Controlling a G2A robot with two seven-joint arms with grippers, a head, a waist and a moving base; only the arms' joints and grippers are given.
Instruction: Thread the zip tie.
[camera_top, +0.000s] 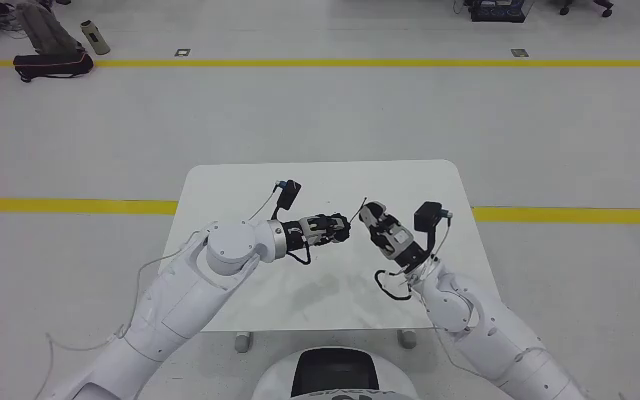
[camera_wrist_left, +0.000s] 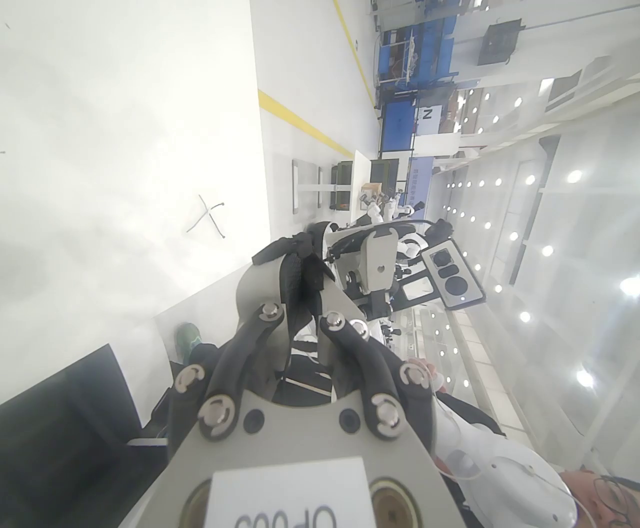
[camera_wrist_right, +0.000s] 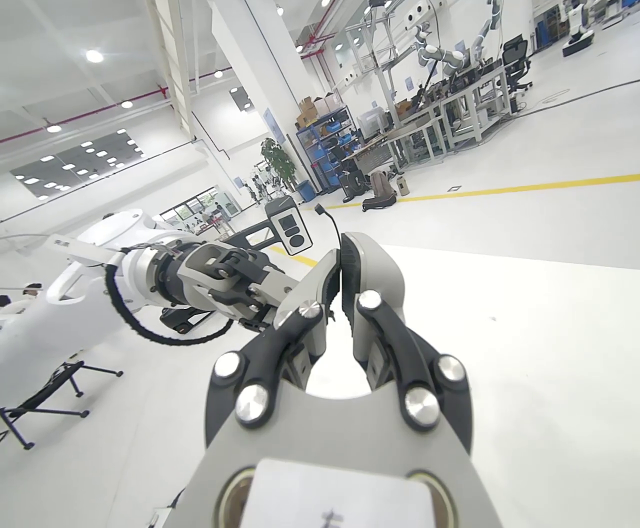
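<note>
A thin black zip tie (camera_wrist_right: 334, 227) stands out of my right gripper (camera_wrist_right: 341, 260), which is shut on it; the small head is at the free upper end. In the top view the right gripper (camera_top: 368, 212) hangs over the middle of the white table (camera_top: 300, 185), with the zip tie (camera_top: 365, 204) as a fine line above it. My left gripper (camera_top: 344, 226) is just to its left, tips nearly meeting the right one. The left gripper (camera_wrist_left: 300, 260) has its black pads pressed together; whether anything sits between them is hidden. Its tips (camera_wrist_right: 272, 312) lie behind the right gripper's left finger.
Both arms hover above the table's centre, with bare tabletop (camera_wrist_right: 500, 325) all around them. A yellow floor line (camera_top: 560, 214) runs past the table's sides. A black bag (camera_top: 50, 62) lies on the floor far off at the back left.
</note>
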